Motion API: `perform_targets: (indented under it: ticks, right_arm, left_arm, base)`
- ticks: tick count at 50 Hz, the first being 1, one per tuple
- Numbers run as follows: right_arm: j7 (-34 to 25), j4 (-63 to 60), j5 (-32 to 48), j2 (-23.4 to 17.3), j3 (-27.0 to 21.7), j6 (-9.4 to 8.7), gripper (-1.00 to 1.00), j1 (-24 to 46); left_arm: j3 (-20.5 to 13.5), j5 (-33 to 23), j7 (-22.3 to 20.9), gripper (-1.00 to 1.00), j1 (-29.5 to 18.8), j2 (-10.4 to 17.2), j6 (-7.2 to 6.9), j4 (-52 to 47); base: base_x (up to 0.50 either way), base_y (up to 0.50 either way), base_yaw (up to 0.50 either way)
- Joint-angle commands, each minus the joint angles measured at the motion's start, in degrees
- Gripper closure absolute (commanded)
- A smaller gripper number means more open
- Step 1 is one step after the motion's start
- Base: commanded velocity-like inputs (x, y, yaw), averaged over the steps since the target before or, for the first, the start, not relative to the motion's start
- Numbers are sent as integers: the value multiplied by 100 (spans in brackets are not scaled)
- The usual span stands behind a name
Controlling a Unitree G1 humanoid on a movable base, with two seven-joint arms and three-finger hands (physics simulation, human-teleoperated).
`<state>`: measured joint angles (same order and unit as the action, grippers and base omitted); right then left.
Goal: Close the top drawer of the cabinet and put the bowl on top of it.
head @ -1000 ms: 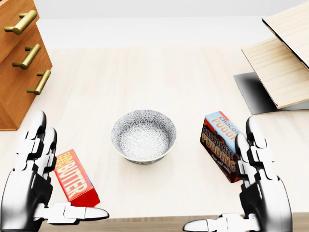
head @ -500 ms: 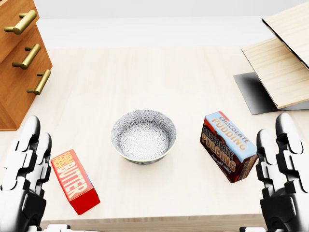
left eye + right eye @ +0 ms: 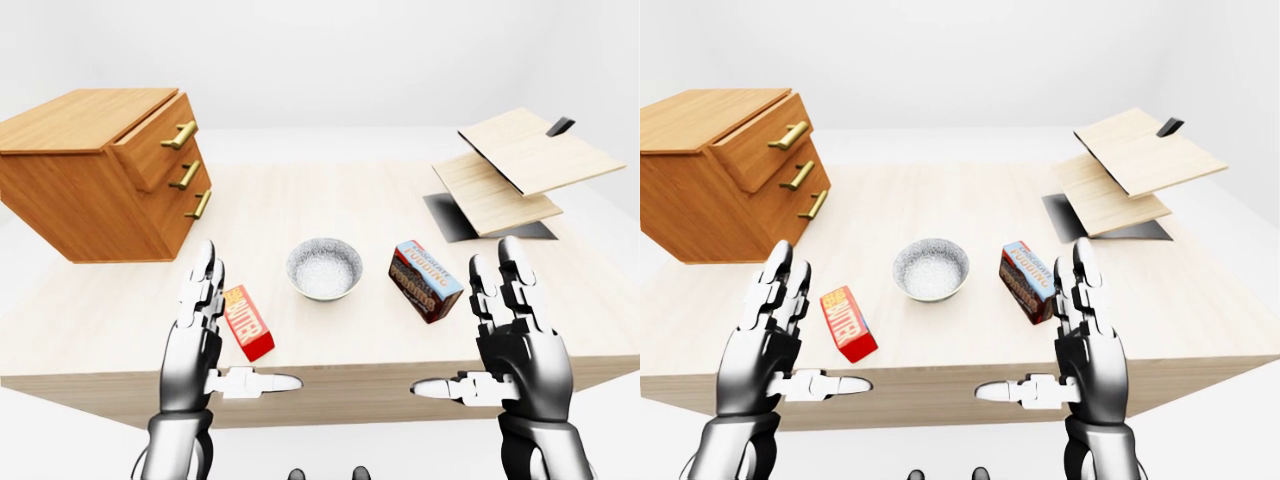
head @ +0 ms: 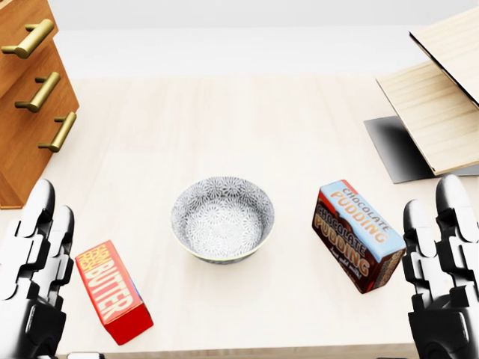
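— Well, in the left-eye view we see a pale wooden table with a brown wooden cabinet at its left end, boxy and flat-topped. And the bowl?

— We find the bowl near the table's middle, round and upright. A red butter box lies to its left and a brown-and-blue pudding box to its right. At the right, two thin light boards sit tilted above a dark sheet.

— Our hands?

— Our left hand and right hand stand upright at the table's edge toward the bottom of the view. The fingers are straight and close together, the thumbs point inward, and they hold nothing.

— The head view?

— There we look down into the bowl. A fine grey-and-white flower pattern covers it inside and out. It sits between the two boxes, touching neither. Only the fingers of both hands show, at the bottom corners. Brass bar handles run down the cabinet at the top left.

— The right-eye view?

— We see the top drawer standing out past the two drawers below it, partly open. The bowl rests on the table, well apart from the cabinet.
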<state>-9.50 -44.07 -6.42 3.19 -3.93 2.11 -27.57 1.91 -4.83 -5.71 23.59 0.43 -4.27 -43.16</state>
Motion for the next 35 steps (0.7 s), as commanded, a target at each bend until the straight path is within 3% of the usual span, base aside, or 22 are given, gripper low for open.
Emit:
perform_targets:
  ticks: [1, 35]
  right_arm:
    - [-17, -4, -18, -3, 18, 74, -100, -40]
    - [-32, -23, -30, -6, 29, 133, -100, -103]
  left_arm:
    - [-32, 21, -31, -100, 25, -25, -20, -70]
    - [-52, 30, -40, -100, 28, -39, -12, -83]
  base:
    - [19, 0, 0]
    - [22, 0, 0]
